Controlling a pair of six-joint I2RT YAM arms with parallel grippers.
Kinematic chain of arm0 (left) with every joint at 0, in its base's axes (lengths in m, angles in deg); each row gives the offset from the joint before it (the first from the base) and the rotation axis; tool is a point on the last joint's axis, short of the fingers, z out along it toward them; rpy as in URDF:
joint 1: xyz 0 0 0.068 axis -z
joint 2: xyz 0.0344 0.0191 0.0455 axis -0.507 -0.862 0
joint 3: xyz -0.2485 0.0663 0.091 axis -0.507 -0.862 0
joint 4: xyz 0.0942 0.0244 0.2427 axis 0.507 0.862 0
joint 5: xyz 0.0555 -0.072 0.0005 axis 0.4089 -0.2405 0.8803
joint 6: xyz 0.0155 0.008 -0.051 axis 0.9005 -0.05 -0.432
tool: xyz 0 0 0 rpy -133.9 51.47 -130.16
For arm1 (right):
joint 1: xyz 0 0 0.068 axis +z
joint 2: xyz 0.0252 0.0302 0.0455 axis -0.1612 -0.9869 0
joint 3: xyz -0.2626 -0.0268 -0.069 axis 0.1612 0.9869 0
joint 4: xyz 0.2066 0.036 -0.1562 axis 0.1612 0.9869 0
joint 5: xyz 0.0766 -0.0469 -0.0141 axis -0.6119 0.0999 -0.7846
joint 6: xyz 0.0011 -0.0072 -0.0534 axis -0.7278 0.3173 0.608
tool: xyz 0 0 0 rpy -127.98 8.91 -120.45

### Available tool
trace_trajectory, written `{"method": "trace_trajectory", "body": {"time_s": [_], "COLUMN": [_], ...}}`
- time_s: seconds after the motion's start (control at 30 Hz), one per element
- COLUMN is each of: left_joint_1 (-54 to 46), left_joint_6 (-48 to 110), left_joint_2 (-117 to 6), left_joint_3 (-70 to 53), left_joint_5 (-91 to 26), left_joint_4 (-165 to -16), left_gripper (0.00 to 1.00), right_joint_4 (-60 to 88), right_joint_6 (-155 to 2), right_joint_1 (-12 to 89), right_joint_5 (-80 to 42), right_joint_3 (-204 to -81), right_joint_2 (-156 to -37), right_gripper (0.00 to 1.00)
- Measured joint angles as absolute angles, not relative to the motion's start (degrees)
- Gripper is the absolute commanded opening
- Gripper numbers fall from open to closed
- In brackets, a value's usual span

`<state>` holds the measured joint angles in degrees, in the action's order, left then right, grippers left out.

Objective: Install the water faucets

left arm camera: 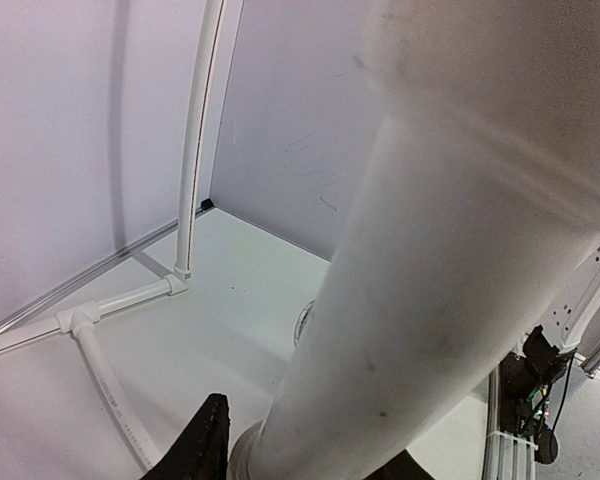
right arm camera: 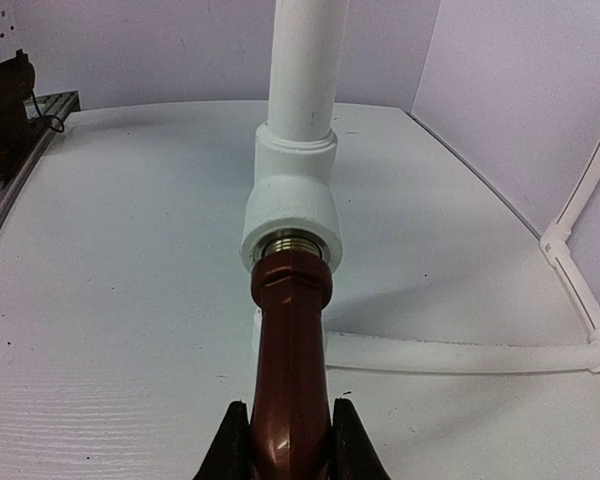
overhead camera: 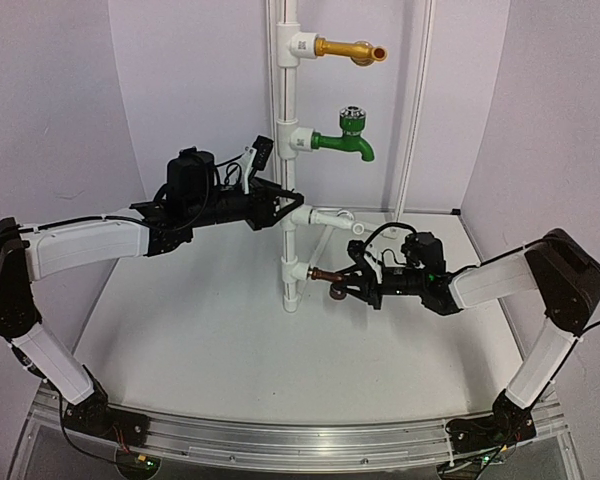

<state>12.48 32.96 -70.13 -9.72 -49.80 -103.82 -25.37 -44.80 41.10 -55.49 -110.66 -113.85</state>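
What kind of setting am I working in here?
Likely a lab test booth, not real plumbing: a freestanding white pipe stand on a white table, plain pale walls around, gold faucet and green faucet mounted for practice.

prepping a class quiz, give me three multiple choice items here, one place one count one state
1. Where is the brown faucet?
A) at the lowest fitting of the upright pipe
B) lying on the table
C) at the top fitting

2. How many faucets are in view?
A) one
B) four
C) five

3. What are the right arm's jaws doing?
A) open, holding nothing
B) shut on a screwdriver
C) shut on the brown faucet

Answers: 1 A, its threads meet that fitting; 2 B, gold faucet, green faucet, white one, brown one; 3 C, they pinch its body.
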Motion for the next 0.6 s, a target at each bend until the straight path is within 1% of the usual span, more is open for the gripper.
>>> {"method": "trace_trajectory", "body": {"time_s": [0.3,0.6], "left_joint_1": [12.54,12.56], "left_joint_6": [33.23,33.41], "left_joint_2": [-69.89,-69.79], "left_joint_3": [-9.72,-9.72], "left_joint_5": [-49.78,-49.74], "left_joint_4": [-103.19,-102.89], "left_gripper": [0.00,0.00], "right_joint_4": [-22.69,-24.56], "right_joint_6": [-43.47,-49.70], "right_joint_1": [41.20,41.20], "right_joint_5": [-55.19,-57.27], "right_joint_3": [-111.40,-111.52], "right_joint_2": [-112.79,-114.38], "right_gripper": [0.00,0.00]}}
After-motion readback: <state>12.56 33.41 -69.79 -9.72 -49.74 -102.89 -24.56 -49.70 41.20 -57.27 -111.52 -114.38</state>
